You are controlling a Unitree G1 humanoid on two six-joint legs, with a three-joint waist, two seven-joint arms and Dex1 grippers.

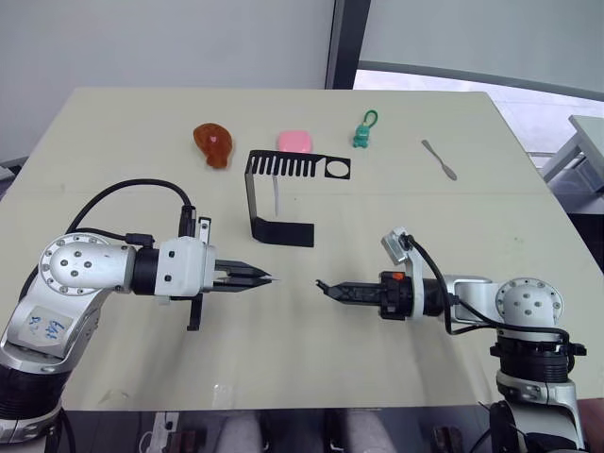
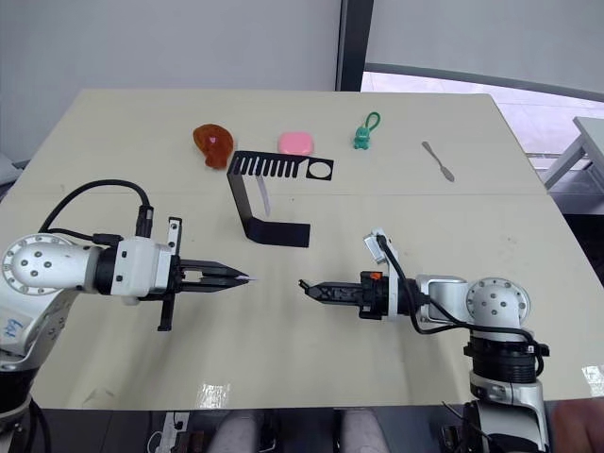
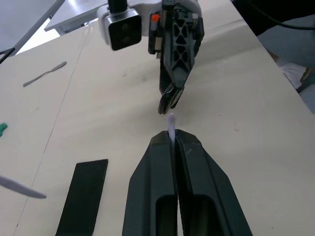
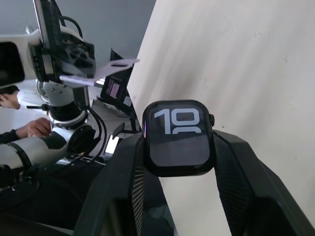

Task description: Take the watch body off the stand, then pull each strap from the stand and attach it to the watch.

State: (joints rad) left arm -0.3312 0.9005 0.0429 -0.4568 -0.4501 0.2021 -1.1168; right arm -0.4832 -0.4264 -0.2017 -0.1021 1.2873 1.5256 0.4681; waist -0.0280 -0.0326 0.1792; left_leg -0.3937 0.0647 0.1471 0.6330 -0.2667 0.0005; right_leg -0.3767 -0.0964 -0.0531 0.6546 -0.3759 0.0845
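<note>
Head view, left to right across the pale surface [image 1: 283, 377]. Your left hand [image 1: 267, 279] sits at 9 o'clock, fingers clenched on a strap [image 3: 171, 124]; the left wrist view shows a pale-lavender tip poking out between the black fingertips [image 3: 189, 147], and the right wrist view shows the strap as a thin whitish band with a small hole near one end.

Toward 12 o'clock lie an amber-brown object [image 1: 213, 143], then a pink object [image 1: 294, 142]. Just nearer than these stands the stand [image 1: 280, 193]: a thin black bracket, comb-slotted top with a ring hole [image 1: 336, 170] at its right end, flat base resting on the surface. A second strap [image 1: 276, 196] hangs pale and narrow under the comb, near the upright.

Further right you find a green keychain figure [image 1: 364, 131] and, at 2 o'clock, a grey metal spatula [image 1: 440, 159]. All of these lie well apart from both hands; nothing stands between the two sets of fingertips.

Your right hand [image 1: 324, 287] at 4 o'clock points at the left hand, a small gap between them. It is grasping the watch body [image 4: 178, 137]: a black rounded-square case, dark screen with pale digits reading "10", pinched by its sides between the two fingers, a crown showing on one edge.
</note>
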